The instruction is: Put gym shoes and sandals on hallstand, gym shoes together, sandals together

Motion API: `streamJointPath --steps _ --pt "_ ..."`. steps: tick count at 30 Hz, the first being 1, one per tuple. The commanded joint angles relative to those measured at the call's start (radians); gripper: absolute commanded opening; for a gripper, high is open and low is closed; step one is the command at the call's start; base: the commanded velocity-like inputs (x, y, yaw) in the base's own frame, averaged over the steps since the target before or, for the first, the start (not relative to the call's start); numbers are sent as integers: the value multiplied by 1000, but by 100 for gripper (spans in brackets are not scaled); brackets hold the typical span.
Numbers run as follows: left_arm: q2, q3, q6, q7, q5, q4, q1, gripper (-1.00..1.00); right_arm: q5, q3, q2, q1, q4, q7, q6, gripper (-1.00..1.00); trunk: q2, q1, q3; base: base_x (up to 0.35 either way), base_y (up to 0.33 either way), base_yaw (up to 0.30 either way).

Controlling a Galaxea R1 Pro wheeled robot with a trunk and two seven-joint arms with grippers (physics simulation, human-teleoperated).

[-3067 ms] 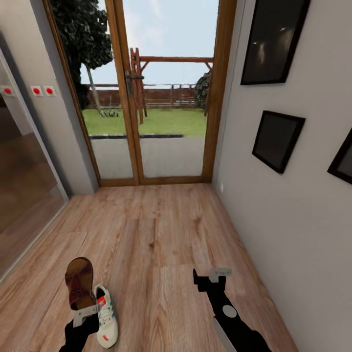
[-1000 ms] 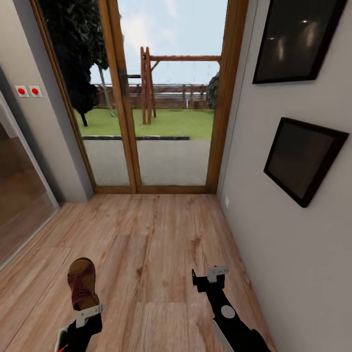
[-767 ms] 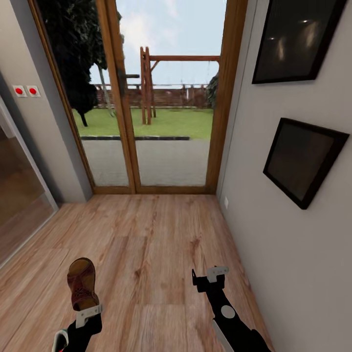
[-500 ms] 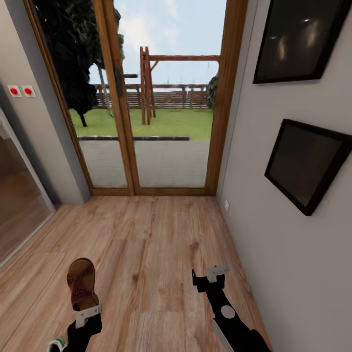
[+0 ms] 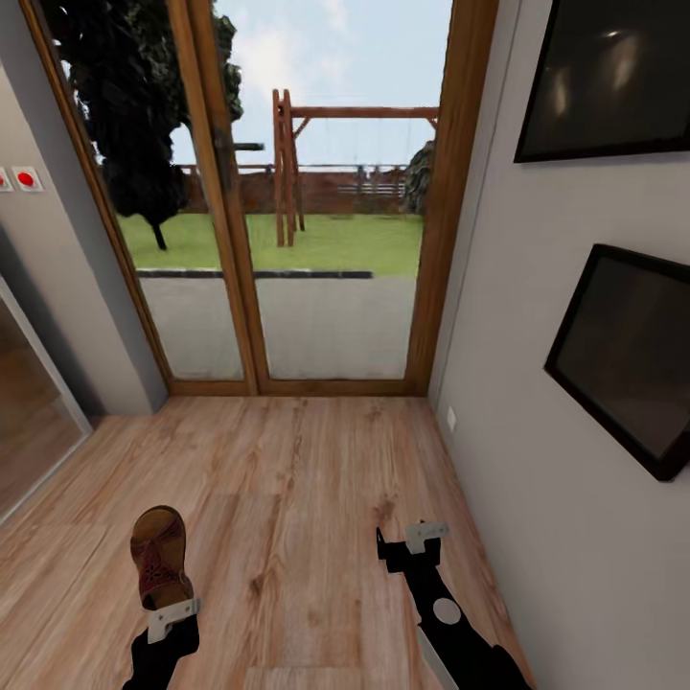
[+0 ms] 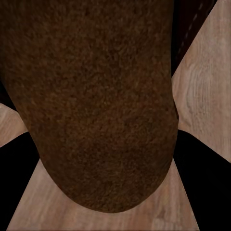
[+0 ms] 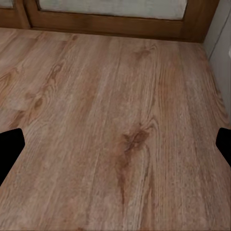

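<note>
A brown sandal [image 5: 158, 556] is held sole-down above the corridor floor [image 5: 297, 479], with my left gripper [image 5: 171, 610] shut on its heel end. In the left wrist view the sandal [image 6: 96, 96] is a dark brown mass between the black fingers [image 6: 202, 163]. My right gripper [image 5: 407, 540] hangs open and empty over bare planks near the right wall; its fingertips [image 7: 9, 149] stand far apart at the edges of the right wrist view. The gym shoes and the hallstand are out of view.
A wood-framed glass door [image 5: 316, 240] closes the corridor straight ahead. The off-white right wall [image 5: 537, 479] carries black-framed pictures [image 5: 632, 355]. A glossy wardrobe door [image 5: 29, 431] and red wall switches [image 5: 24, 178] are at the left.
The camera has travelled toward the glass door, so the whole picture shifted. The white gym shoe on the floor slid out at the lower left. The sandal stays in my left gripper.
</note>
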Motion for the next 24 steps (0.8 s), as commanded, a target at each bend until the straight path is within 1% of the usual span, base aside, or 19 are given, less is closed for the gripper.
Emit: streamJointPath --steps 1,24 --pt "-1 9 -4 -6 -10 1 -1 -100 -10 5 -1 -1 1 -6 -5 100 0 0 -1 338 0 0" --pt "1 6 -4 -7 -7 1 0 -100 -10 5 -1 -1 3 -5 -5 100 0 0 -1 338 0 0"
